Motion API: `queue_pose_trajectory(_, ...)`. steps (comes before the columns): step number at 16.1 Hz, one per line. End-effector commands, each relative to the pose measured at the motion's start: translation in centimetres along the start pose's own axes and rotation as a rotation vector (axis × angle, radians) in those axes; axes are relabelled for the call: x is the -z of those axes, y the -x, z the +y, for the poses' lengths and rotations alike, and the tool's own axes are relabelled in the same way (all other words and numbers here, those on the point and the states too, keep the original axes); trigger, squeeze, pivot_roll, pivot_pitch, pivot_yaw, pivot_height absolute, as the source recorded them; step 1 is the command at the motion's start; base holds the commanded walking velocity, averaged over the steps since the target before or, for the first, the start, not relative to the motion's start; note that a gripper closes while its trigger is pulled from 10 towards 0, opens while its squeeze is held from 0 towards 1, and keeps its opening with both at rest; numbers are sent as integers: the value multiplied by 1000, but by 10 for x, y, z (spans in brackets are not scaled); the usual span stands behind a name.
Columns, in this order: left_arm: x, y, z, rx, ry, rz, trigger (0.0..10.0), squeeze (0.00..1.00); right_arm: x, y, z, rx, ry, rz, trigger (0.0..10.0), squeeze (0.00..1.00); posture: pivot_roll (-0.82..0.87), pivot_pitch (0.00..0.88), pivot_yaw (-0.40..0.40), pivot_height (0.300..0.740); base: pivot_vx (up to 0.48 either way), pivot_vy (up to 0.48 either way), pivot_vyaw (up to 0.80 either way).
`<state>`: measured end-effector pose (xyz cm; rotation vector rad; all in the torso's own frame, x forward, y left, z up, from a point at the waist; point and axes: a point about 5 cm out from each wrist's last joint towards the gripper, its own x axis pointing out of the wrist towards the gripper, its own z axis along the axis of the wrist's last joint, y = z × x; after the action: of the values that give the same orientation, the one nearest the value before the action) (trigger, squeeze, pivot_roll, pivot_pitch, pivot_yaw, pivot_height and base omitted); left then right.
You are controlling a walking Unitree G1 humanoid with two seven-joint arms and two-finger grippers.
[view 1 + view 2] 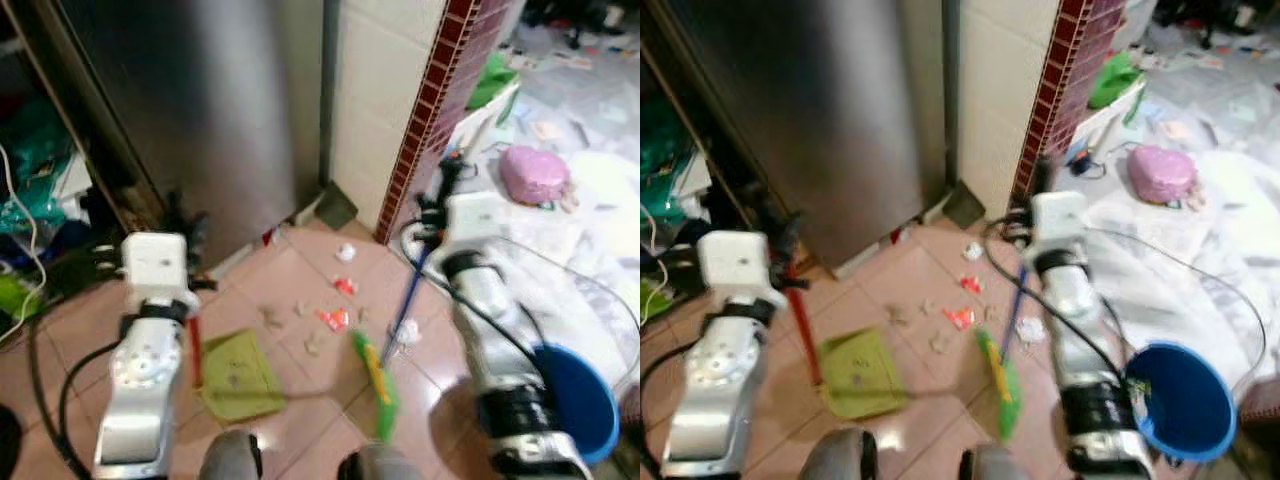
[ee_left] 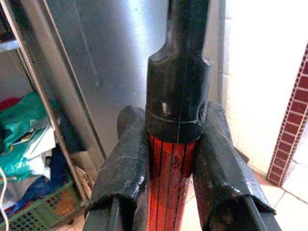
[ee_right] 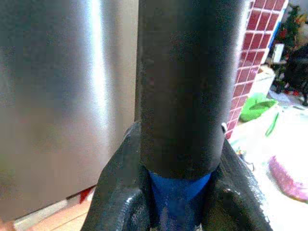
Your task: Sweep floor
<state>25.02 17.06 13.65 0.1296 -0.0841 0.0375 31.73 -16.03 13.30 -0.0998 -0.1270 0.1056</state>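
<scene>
Nearest the robot, the green dustpan (image 1: 240,375) lies flat on the pink tiled floor (image 1: 290,275) just ahead of its feet, with its red handle (image 1: 195,350) rising up to the left gripper (image 2: 168,159). That gripper is closed tight on the red handle, one black finger (image 2: 122,168) pressed to each side just below the handle's black end cap (image 2: 177,91). Beside the dustpan, to the right, the green head of the broom (image 1: 376,385) rests on the tiles, and its blue stick (image 1: 405,300) slants up to the right gripper (image 3: 180,192), whose fingers are clamped around the stick where the blue part meets a black sleeve (image 3: 185,86). A blue bucket (image 1: 1185,400) stands on the floor by the robot's right arm. Just beyond the dustpan and broom head, scraps of litter (image 1: 335,318) in red, white and tan are scattered over the tiles, apart from both tools. Farther on stands a tall steel cabinet (image 1: 200,110), then a white tiled pillar with a dark red brick edge (image 1: 425,110). To the far right, a pink bundle (image 1: 535,175) sits on pale sheeting (image 1: 590,230), and a green bag (image 1: 492,80) lies behind the pillar.
</scene>
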Motion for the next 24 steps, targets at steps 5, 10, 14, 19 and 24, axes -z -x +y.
queue_pose_trajectory(5, -11, -1, 4, -40, -2, -46, 10000, 0, -12, -6, 5, -25, 18, -41, 10000, 0, 32, 164, -65, 740, 121, 0, 0)
queue_pose_trajectory(10, -4, -12, 5, -40, -13, -44, 10000, 0, -19, -16, 8, -24, -2, -54, 10000, 0, 15, 169, -76, 740, 0, 0, 0)
queue_pose_trajectory(14, 5, -34, 1, -62, -22, -54, 10000, 0, -31, -35, 10, -9, -21, -79, 10000, 0, -21, 164, -74, 740, 0, 0, 0)
queue_pose_trajectory(19, 12, -50, -8, -77, -50, -71, 10000, 0, -40, -48, 29, -29, -92, -98, 10000, 0, -40, 157, -86, 740, 0, 0, 0)
queue_pose_trajectory(24, 18, -59, -16, -73, -22, -77, 10000, 0, -32, -49, 43, -58, -255, -12, 10000, 0, -53, 158, -102, 740, 0, 0, 0)
